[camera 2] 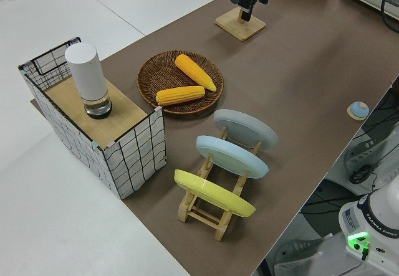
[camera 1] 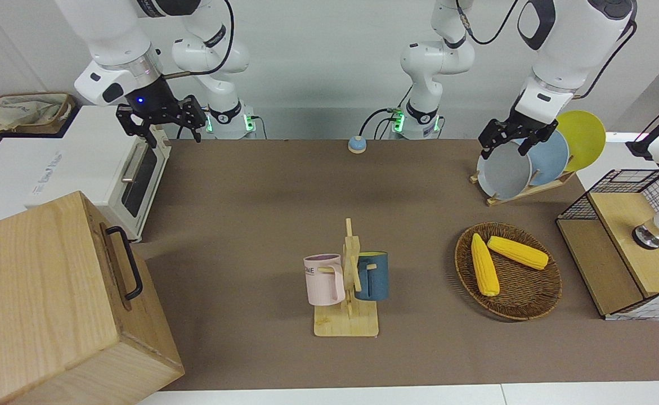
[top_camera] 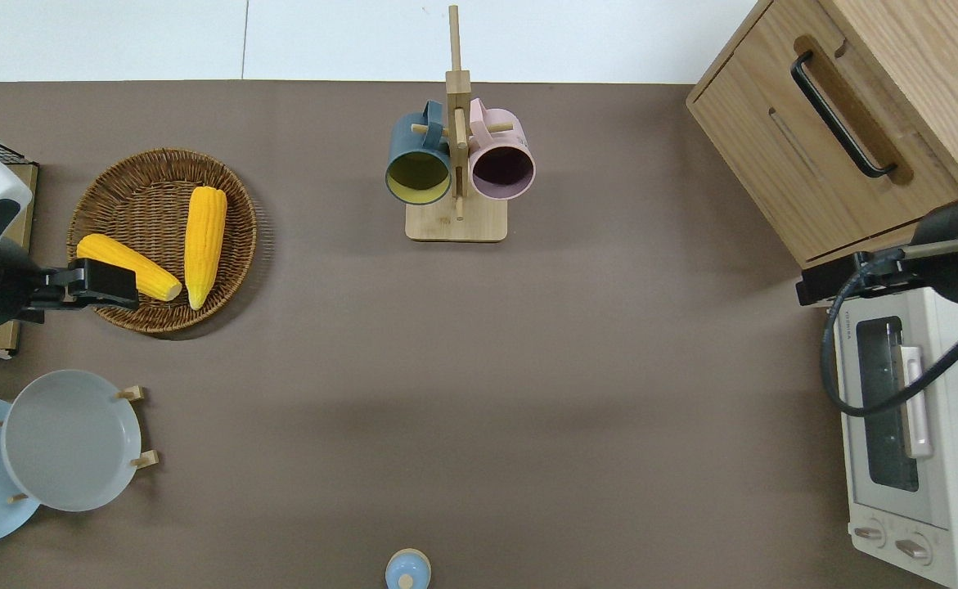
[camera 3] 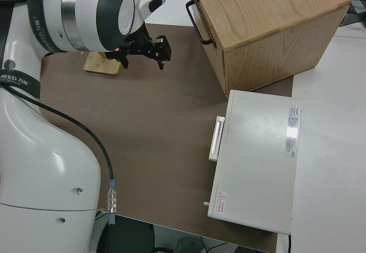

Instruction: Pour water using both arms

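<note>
A pink mug [camera 1: 324, 279] and a dark blue mug [camera 1: 373, 275] hang on a wooden mug rack [camera 1: 346, 325] in the middle of the table; they also show in the overhead view as the pink mug [top_camera: 501, 164] and the blue mug [top_camera: 419, 168]. A white cylinder with a clear base [camera 2: 89, 80] stands on a wire-sided wooden shelf [camera 2: 128, 157] at the left arm's end. My left gripper [camera 1: 506, 147] is open and empty in the air, over the wicker basket's rim [top_camera: 94, 285]. My right gripper [camera 1: 173, 134] is open and empty in the air by the toaster oven's corner [top_camera: 826, 286].
A wicker basket [camera 1: 523, 306] holds two corn cobs [camera 1: 484, 264]. A rack with three plates [camera 1: 503, 171] stands nearer to the robots. A white toaster oven [camera 1: 81, 163] and a wooden box with a black handle [camera 1: 53, 292] fill the right arm's end. A small blue knob [camera 1: 357, 144] lies by the robots.
</note>
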Controlling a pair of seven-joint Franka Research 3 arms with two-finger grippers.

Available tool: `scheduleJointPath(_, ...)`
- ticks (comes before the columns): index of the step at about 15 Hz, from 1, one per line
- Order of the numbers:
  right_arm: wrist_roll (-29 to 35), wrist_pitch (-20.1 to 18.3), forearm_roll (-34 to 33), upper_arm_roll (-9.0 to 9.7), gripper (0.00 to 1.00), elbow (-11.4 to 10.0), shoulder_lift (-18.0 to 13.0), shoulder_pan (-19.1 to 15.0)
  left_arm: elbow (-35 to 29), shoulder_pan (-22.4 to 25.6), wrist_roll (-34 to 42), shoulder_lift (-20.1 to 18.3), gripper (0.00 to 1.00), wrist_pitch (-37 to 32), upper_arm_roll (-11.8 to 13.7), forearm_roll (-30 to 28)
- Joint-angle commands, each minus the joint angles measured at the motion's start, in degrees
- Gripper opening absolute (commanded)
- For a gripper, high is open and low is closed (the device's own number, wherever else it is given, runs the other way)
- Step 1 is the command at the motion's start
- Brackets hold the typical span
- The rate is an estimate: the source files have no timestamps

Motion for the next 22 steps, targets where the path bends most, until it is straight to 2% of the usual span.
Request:
scheduleJointPath(1, -1.7, 0.3, -0.1, 0.53, 0.985, 0.1, 0.0, -1.3, 0.8, -0.7, -0.4, 0.6, 1.0, 0.3, 0.3, 0.5)
scheduleJointPath(11, -1.9, 0.6, 0.5, 1.05, 0.985, 0.1, 0.0, -0.4, 0.9, -0.2, 0.6, 0.5, 1.0, 0.3, 1.0, 0.8)
scheduleJointPath(13, -1.8, 2.4, 0.3, 1.23, 0.985, -0.5, 0.3, 0.3, 1.3, 0.1, 3.1, 0.4, 1.0, 0.3, 1.1, 0.7)
scheduleJointPath(16, -1.8, 4.4, 0.2, 1.32, 0.983, -1.2, 1.4, 4.0, 1.5, 0.9, 6.4, 0.4, 1.0, 0.3, 2.8, 0.8)
scheduleJointPath(18, -1.7, 5.6, 0.2, 1.32, 0.983, -2.1, 2.7, 6.7, 2.0, 1.0, 9.7, 0.6, 1.0, 0.3, 5.0, 0.9)
scheduleJointPath(20, -0.9, 9.7, 0.1, 1.32, 0.983, -3.9, 3.9, 10.1, 2.3, 1.4, 13.8, 1.0, 1.0, 1.1, 7.0, 1.0)
scheduleJointPath(22, 3.7, 14.4, 0.1, 1.32, 0.985, -4.6, 6.4, 13.3, 3.4, 2.8, 18.6, 1.6, 0.99, 1.4, 8.9, 1.0)
